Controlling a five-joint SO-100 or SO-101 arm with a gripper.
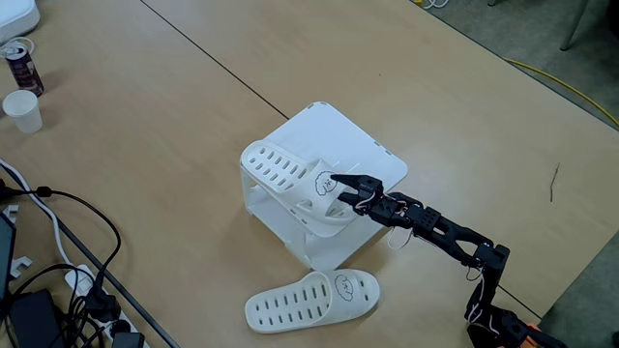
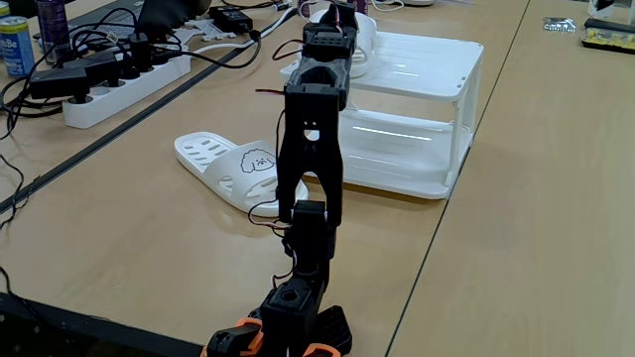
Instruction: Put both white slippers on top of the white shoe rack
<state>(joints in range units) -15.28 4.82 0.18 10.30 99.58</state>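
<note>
The white shoe rack (image 1: 360, 145) (image 2: 427, 109) stands mid-table. One white slipper (image 1: 280, 172) lies on its top shelf, heel toward the rack's left edge and slightly overhanging it in a fixed view. My gripper (image 1: 340, 189) is partly open at that slipper's upper band beside the drawn face, reaching in from the lower right. Seen from behind the arm, the gripper (image 2: 332, 18) is over the rack's left part, and the arm hides most of that slipper (image 2: 364, 32). The other white slipper (image 1: 311, 299) (image 2: 230, 167) lies flat on the table beside the rack.
A power strip (image 2: 119, 84) with several plugs and black cables (image 1: 58, 280) lies along one side of the table. A paper cup (image 1: 21, 109) and a drink can (image 1: 21, 66) stand at the far left. The table edge and floor lie to the upper right (image 1: 580, 58).
</note>
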